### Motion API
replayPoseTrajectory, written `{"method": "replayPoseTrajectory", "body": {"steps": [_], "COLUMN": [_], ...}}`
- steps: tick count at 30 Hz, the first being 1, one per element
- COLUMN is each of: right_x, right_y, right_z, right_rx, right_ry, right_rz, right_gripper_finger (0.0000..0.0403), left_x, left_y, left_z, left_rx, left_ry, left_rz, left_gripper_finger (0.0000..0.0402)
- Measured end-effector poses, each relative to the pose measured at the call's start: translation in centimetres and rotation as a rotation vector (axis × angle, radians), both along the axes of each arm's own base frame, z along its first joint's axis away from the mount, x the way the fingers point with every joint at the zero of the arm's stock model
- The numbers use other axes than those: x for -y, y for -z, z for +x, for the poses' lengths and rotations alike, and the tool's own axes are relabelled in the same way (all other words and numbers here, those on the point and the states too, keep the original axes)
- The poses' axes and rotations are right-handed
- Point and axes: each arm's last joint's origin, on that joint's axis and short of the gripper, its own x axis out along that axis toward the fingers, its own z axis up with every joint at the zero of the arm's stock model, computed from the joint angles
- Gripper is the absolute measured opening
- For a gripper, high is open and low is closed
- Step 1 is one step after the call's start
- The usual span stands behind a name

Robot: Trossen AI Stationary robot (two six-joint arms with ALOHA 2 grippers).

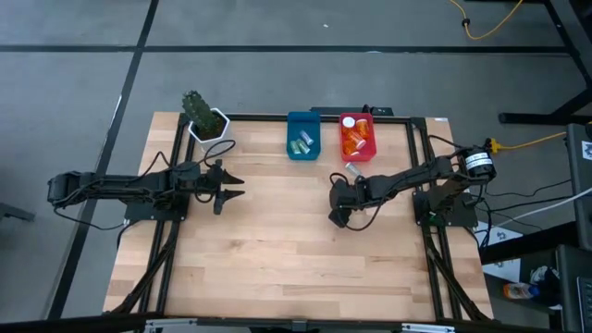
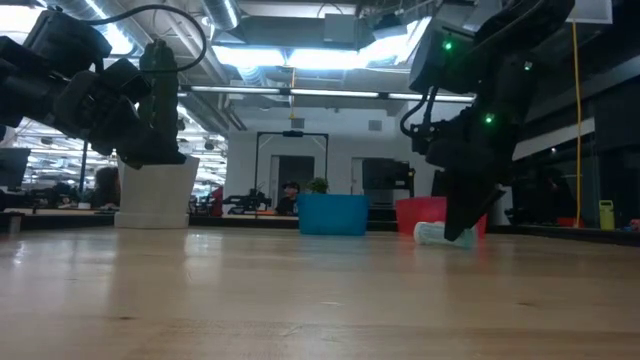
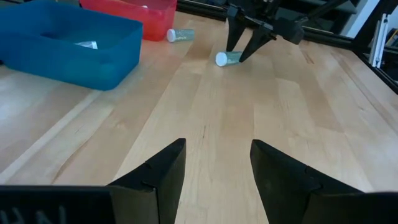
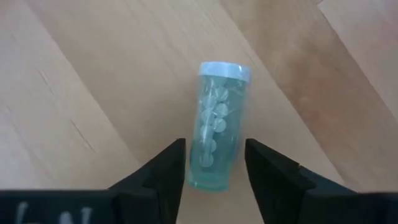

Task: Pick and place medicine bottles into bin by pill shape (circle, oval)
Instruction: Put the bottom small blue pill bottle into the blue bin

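Note:
A pale teal medicine bottle [image 4: 216, 124] with a light cap lies on its side on the wooden table, with round pills showing inside. My right gripper [image 4: 214, 144] points steeply down over it, open. One finger stands on each side of the bottle's base end, with narrow gaps left. The left wrist view shows the same bottle [image 3: 224, 58] between those fingers [image 3: 244, 45]. In the high view my right gripper [image 1: 339, 211] hides it. My left gripper [image 1: 233, 186] waits open above the table's left part. At the far edge stand the blue bin [image 1: 302, 136] and the red bin [image 1: 358, 137], both holding bottles.
Another pale vial [image 1: 351, 169] lies on the table just in front of the red bin. A white plant pot [image 1: 208, 121] stands at the far left. Bare wood [image 1: 277, 250] stretches across the middle and near part of the table.

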Motion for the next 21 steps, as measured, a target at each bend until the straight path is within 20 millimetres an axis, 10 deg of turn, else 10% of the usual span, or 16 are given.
{"method": "replayPoseTrajectory", "body": {"steps": [21], "right_x": [1.0], "right_y": [-3.5], "right_z": [3.2], "right_rx": [0.135], "right_ry": [-0.12], "right_rz": [-0.271], "right_gripper_finger": [0.0088], "left_x": [0.0], "left_y": [0.0], "left_z": [0.0], "left_rx": [0.0], "left_ry": [0.0], "left_rz": [0.0], "left_gripper_finger": [0.0174]}}
